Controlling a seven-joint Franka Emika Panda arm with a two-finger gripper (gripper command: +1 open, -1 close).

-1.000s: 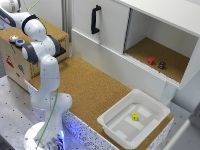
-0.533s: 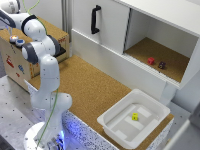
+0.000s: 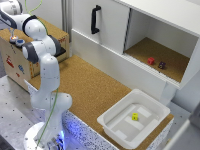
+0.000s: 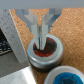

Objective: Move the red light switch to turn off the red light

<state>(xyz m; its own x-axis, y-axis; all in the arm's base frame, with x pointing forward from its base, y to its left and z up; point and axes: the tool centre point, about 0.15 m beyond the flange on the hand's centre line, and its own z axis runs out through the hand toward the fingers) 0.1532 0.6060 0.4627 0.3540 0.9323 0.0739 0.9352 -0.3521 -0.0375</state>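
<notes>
one arm (image 3: 42, 75) rises from the base at the exterior view's left and reaches over a wooden box (image 3: 30, 55) beside the cork-topped counter (image 3: 95, 90). in the wrist view the gripper (image 4: 42, 34) hangs right over the red light (image 4: 45, 50), a round dark-red cap in a silver ring on cork; its fingers (image 4: 39, 31) stand closed together, tips at the cap's top, and whether they clamp anything cannot be told. a blue cap (image 4: 65, 76) sits just beside. farther off, a white tray (image 3: 134, 120) holds a yellow block (image 3: 134, 116).
</notes>
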